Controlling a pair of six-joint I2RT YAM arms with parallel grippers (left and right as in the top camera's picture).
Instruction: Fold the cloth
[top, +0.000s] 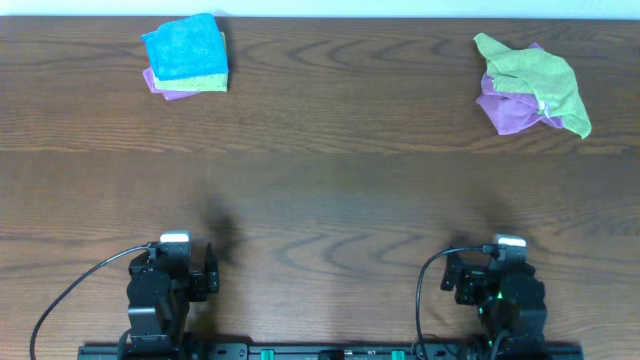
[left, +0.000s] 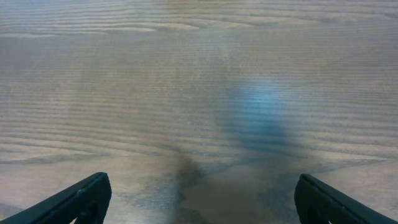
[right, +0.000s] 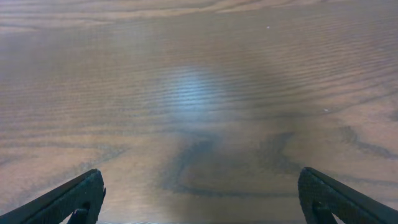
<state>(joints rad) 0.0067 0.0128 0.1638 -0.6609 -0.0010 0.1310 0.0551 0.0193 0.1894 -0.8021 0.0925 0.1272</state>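
A crumpled pile of cloths (top: 532, 87), green over purple, lies at the far right of the table. A folded stack (top: 186, 55), blue on top of green and purple, lies at the far left. My left gripper (top: 180, 262) rests near the front edge on the left, open and empty; its fingers (left: 202, 193) frame bare wood. My right gripper (top: 497, 268) rests near the front edge on the right, open and empty; its fingers (right: 200, 190) also frame bare wood. Both grippers are far from the cloths.
The dark wooden table (top: 330, 190) spans the whole view. Cables run from both wrists toward the front edge.
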